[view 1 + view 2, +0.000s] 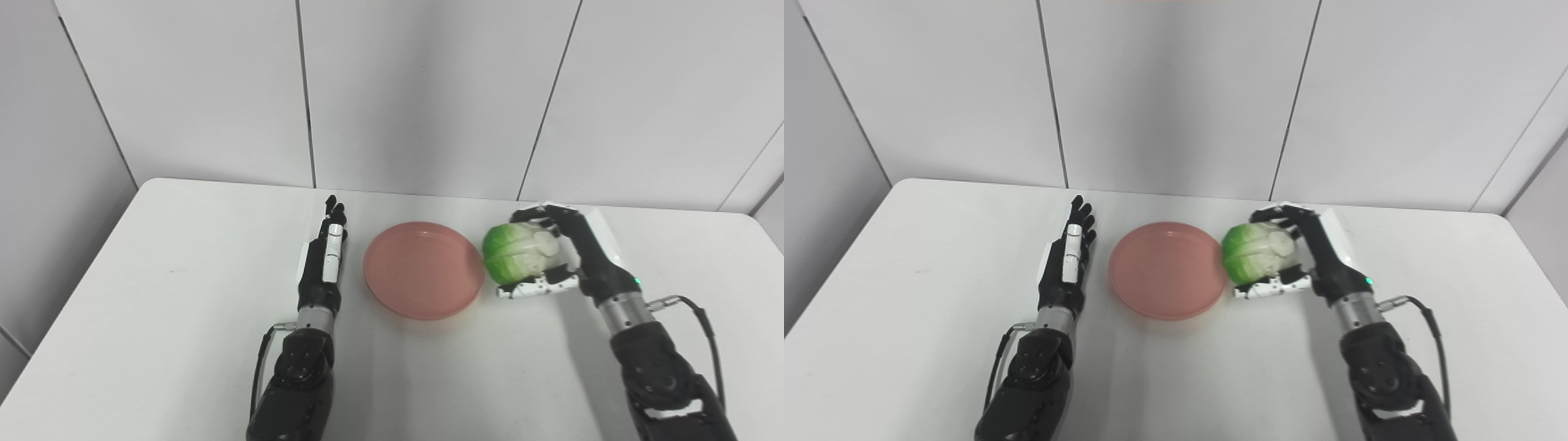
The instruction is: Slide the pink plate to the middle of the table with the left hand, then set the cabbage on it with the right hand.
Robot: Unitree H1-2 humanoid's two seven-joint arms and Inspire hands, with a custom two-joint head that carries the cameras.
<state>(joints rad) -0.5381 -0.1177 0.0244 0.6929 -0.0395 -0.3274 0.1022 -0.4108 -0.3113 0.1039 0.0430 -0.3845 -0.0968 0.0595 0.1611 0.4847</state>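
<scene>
The left hand [326,257] lay flat and released, fingers straight and pointing away, just beside the left rim of the pink plate [422,269] and not touching it. The plate sat near the middle of the white worktop [153,294]. The right hand [566,254] was wrapped around the cabbage [517,251], fingers curled over its top and thumb beneath, holding it at the plate's right edge.

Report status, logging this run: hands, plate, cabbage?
Left hand open, flat beside pink plate, not touching. Right hand shut on cabbage, at plate's right edge. Plate bare, nothing in the way.
</scene>
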